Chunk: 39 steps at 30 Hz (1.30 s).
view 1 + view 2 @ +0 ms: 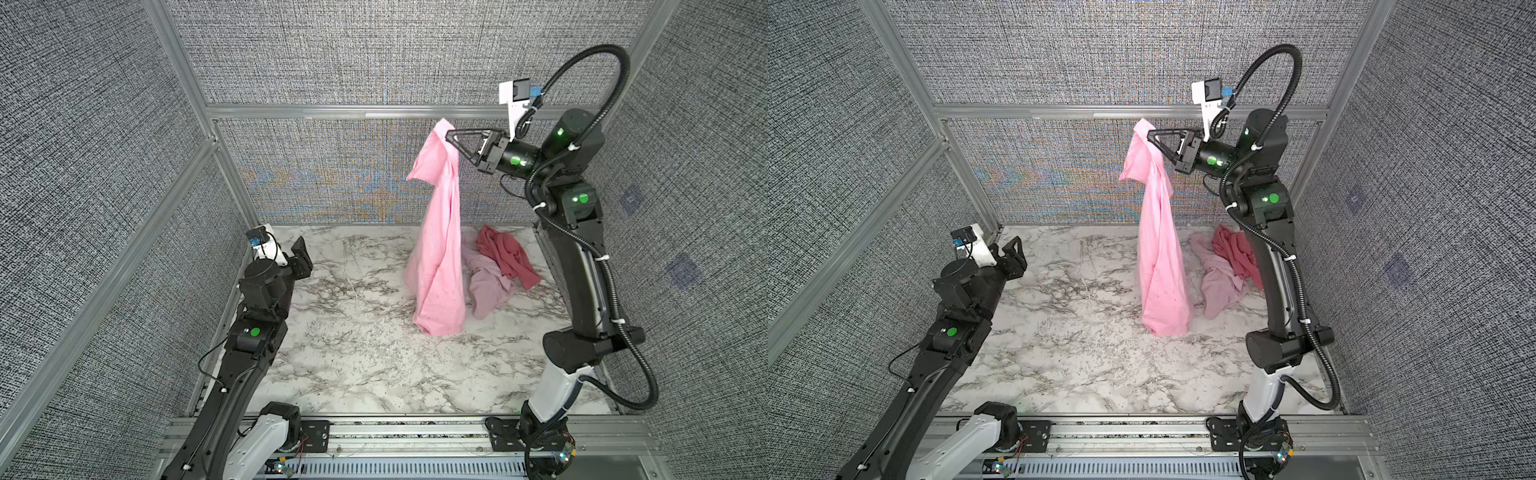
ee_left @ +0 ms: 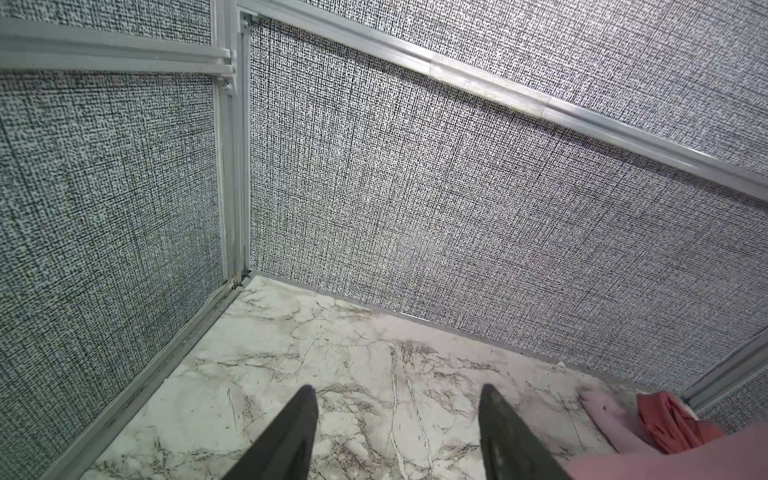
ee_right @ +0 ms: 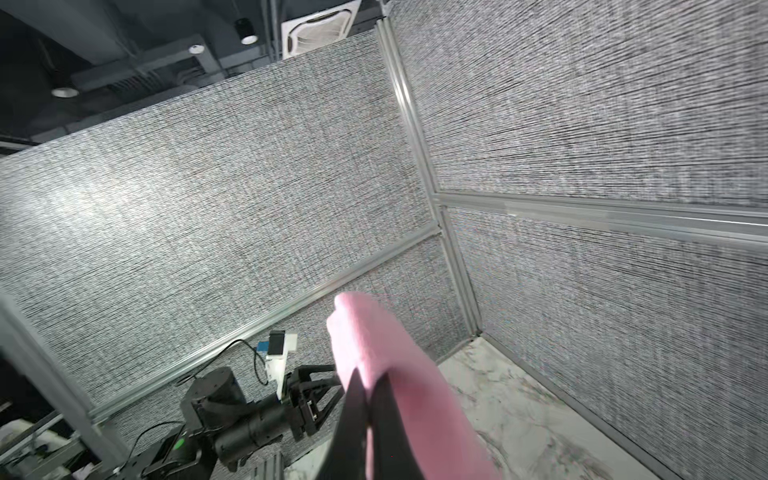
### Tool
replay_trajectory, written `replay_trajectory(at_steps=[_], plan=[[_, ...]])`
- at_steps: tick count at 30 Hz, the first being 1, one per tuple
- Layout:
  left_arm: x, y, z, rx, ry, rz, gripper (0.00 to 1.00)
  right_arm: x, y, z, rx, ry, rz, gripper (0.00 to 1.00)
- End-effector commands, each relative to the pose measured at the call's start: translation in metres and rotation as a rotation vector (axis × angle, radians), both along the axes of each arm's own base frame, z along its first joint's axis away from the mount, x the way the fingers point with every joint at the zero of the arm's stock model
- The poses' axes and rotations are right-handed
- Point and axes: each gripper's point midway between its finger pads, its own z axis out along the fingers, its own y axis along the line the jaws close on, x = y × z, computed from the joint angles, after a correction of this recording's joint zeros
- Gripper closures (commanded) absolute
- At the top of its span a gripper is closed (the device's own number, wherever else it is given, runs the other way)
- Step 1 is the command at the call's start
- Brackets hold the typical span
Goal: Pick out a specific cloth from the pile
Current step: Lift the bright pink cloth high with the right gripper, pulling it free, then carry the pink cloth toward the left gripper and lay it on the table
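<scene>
The right gripper [image 1: 449,135] [image 1: 1149,135] is raised high above the far right part of the table [image 1: 353,353] [image 1: 1079,365], its jaws pinched together on the top edge of the cloth [image 1: 438,249] [image 1: 1160,257]. The cloth hangs from that grip in a long, narrow drape in both top views, with a short flap folded over beside the fingers. Its lower hem is down near the table, and whether it touches the marble cannot be told. In the right wrist view the two dark fingers [image 3: 353,399] meet on the pink fabric [image 3: 386,345], which bulges up past the tips. The pile [image 1: 498,266] [image 1: 1225,270] lies on the table at the far right, just beside the hanging cloth: a pale cloth [image 1: 486,286] [image 1: 1219,286] crumpled at the front and a red cloth [image 1: 509,253] [image 1: 1237,249] partly on top of it, towards the wall. The left wrist view catches both at its edge, the pale cloth [image 2: 602,415] and the red cloth [image 2: 669,419]. The left gripper [image 1: 301,257] [image 1: 1009,249] [image 2: 397,390] is near the far left corner, over bare marble [image 2: 332,353], well apart from every cloth. Its jaws stand apart and hold nothing.
</scene>
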Motion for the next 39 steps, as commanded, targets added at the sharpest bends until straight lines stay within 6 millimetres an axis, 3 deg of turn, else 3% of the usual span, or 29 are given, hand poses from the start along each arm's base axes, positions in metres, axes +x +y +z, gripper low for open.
replay_trajectory(at_steps=[1, 9, 15, 21, 28, 35, 39], plan=[[-0.008, 0.003, 0.006, 0.003, 0.018, 0.003, 0.36, -0.012, 0.019, 0.014, 0.064, 0.000, 0.136, 1.00], [-0.035, 0.016, 0.026, -0.008, -0.013, 0.044, 0.36, -0.004, 0.085, -0.013, 0.100, 0.055, 0.284, 1.00], [-0.058, 0.023, 0.038, -0.017, -0.034, 0.054, 0.37, 0.010, 0.144, -0.059, 0.092, 0.132, 0.337, 1.00], [-0.076, 0.031, 0.041, -0.012, -0.040, 0.077, 0.37, 0.025, 0.212, -0.134, 0.051, 0.236, 0.376, 1.00], [-0.082, 0.035, 0.040, -0.001, -0.040, 0.087, 0.37, 0.034, 0.289, -0.245, -0.044, 0.349, 0.355, 1.00], [-0.071, 0.029, 0.028, 0.007, -0.022, 0.071, 0.37, 0.012, 0.352, -0.349, -0.173, 0.411, 0.318, 1.00], [-0.065, 0.026, 0.022, 0.003, -0.016, 0.062, 0.37, -0.002, 0.373, -0.402, -0.249, 0.452, 0.302, 0.86]])
